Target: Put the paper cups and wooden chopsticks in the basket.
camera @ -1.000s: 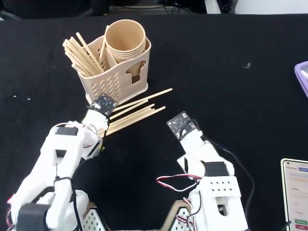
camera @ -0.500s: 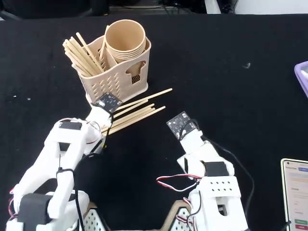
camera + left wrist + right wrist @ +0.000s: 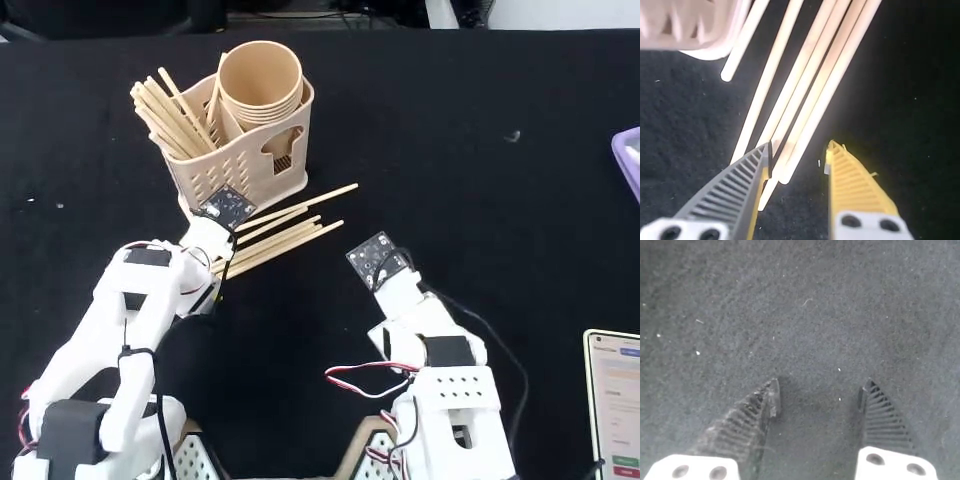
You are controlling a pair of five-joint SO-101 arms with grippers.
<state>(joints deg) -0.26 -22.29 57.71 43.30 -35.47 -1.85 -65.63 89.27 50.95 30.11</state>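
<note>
A beige slotted basket (image 3: 245,160) stands at the back left, holding stacked paper cups (image 3: 260,80) and a bundle of wooden chopsticks (image 3: 170,115). Several loose wooden chopsticks (image 3: 285,232) lie fanned on the black cloth in front of it. My left gripper (image 3: 214,252) is at their near ends; in the left wrist view it (image 3: 799,150) is open, with the chopstick ends (image 3: 805,115) between its fingers. My right gripper (image 3: 820,390) hovers open over bare cloth, right of the chopsticks, with nothing in it (image 3: 372,258).
The basket's corner (image 3: 700,30) lies close beyond the chopsticks in the left wrist view. A purple object (image 3: 628,158) sits at the right edge and a phone-like screen (image 3: 612,400) at the lower right. Black cloth (image 3: 470,150) covers the table.
My left gripper has closed slightly, staying almost in place by the loose chopsticks. The right arm has stayed still.
</note>
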